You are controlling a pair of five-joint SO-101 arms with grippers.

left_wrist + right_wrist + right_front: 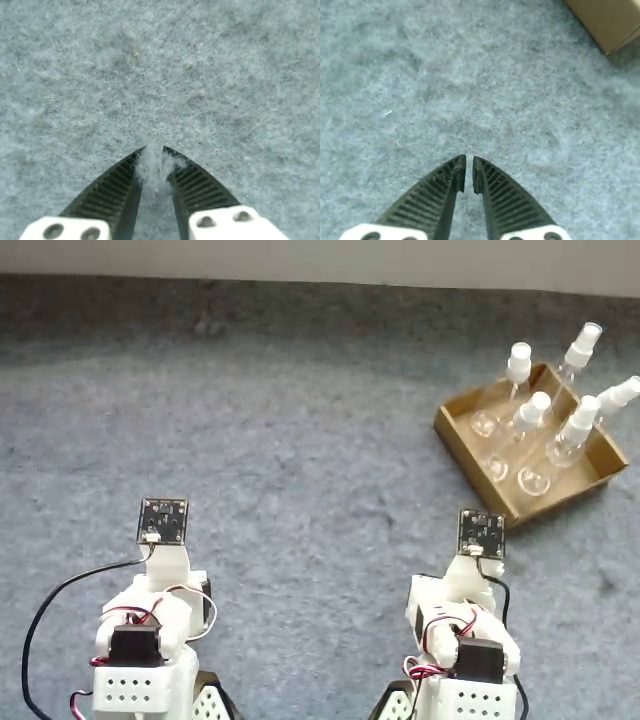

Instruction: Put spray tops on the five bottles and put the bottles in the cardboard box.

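The five bottles point(565, 445) lie inside the cardboard box point(455, 426). Each one has a white spray top point(519, 360) on it. The box sits on the grey desk point(300, 440), at the far right, ahead of the right arm. The left end effector point(154, 151) hangs over bare desk, with its jaws very narrow and nothing between them. The right end effector point(469, 165) is pinched together too and holds nothing, with a corner of the box near it.

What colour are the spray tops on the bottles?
White spray tops on clear bottles; the high view shows them best.
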